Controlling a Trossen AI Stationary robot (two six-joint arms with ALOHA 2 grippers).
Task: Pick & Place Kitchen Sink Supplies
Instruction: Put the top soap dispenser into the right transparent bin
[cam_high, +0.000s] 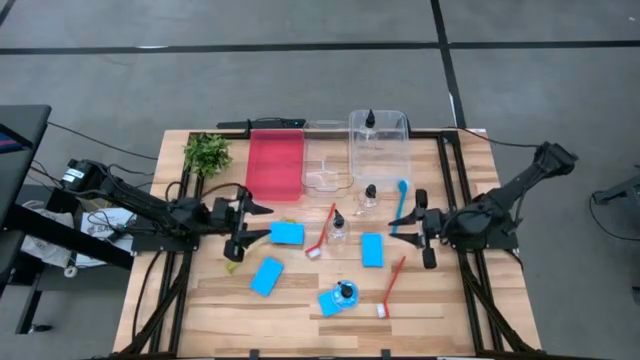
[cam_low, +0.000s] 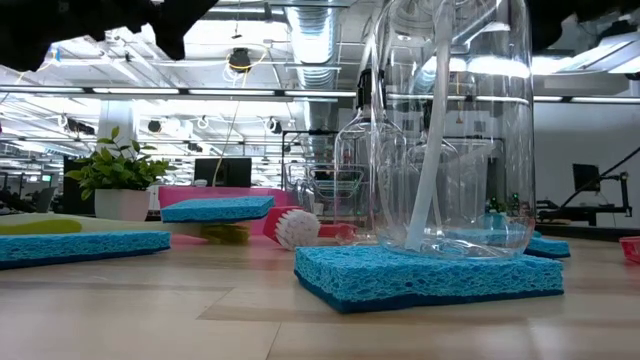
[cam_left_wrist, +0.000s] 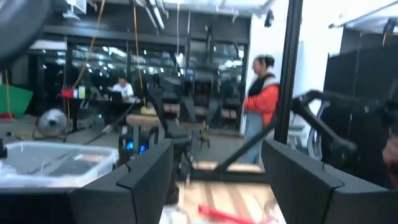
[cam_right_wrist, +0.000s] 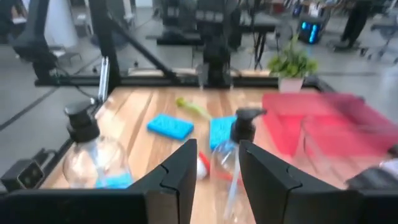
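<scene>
Right wrist view: bottle (cam_right_wrist: 233, 155) beyond parted jaws.

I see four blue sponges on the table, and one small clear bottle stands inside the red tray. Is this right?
Not quite. In the high view the red tray is empty; that bottle stands inside the clear tray. The four blue sponges are indeed on the table.

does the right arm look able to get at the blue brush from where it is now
Probably yes. The blue brush lies on bare table just ahead of the right pincer, whose jaws stand partly open and hold nothing. Nothing lies between them; a small bottle stands beside the brush, apart.
</scene>
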